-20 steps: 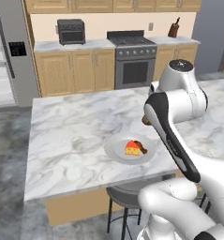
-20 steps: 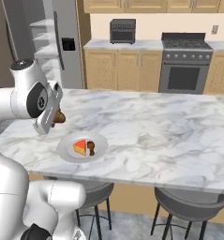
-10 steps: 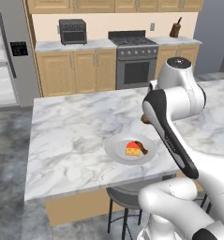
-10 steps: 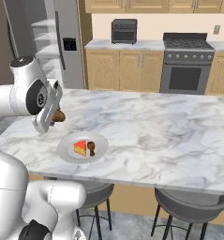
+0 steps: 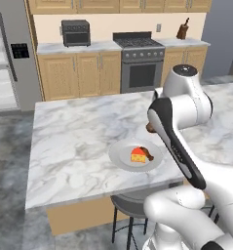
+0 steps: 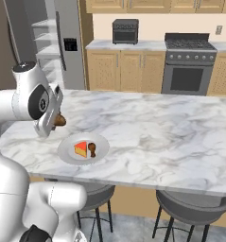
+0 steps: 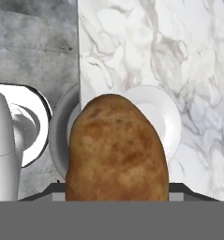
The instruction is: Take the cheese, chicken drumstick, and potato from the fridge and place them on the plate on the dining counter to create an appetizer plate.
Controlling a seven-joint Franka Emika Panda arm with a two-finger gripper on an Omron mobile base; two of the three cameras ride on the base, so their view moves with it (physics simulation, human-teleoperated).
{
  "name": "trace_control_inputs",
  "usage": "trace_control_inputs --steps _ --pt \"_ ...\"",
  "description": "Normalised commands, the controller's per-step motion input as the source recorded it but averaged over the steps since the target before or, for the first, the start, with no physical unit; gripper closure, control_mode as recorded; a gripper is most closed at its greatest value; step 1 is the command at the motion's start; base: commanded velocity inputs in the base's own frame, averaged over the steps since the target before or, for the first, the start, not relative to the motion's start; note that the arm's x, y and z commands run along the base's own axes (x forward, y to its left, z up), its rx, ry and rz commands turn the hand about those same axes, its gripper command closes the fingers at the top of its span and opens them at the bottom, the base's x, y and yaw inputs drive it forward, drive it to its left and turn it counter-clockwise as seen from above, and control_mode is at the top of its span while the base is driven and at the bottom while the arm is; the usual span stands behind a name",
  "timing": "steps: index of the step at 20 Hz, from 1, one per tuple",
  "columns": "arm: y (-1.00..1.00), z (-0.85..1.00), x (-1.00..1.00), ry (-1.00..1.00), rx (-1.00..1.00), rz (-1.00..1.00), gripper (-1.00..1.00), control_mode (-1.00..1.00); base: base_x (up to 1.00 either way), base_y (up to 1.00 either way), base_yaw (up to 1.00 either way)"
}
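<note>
The potato is pinched in the gripper, above the near edge of the plate. On the plate lie the cheese and chicken drumstick, on the marble worktop. The fridge stands beyond.

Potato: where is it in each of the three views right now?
Left base view: the potato peeks out brown behind the arm, above the plate.
Right base view: at the arm's edge, upper left of the plate.
Hand view: fills the lower centre.
Shared landmark: the plate.
</note>
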Motion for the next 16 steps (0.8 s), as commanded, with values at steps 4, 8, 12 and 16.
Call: trace_control_inputs --steps 4,8,12,16 --pt "0.00 -0.34 0.00 0.02 0.00 0.21 1.00 -1.00 0.00 0.00 0.00" --pt "0.01 -0.37 0.00 0.00 0.00 0.35 1.00 -1.00 0.00 0.00 0.00" --pt "0.13 -0.34 0.00 0.00 0.00 0.36 1.00 -1.00 0.00 0.00 0.00" --pt "0.31 -0.27 0.06 0.00 0.00 0.31 1.00 -1.00 0.00 0.00 0.00"
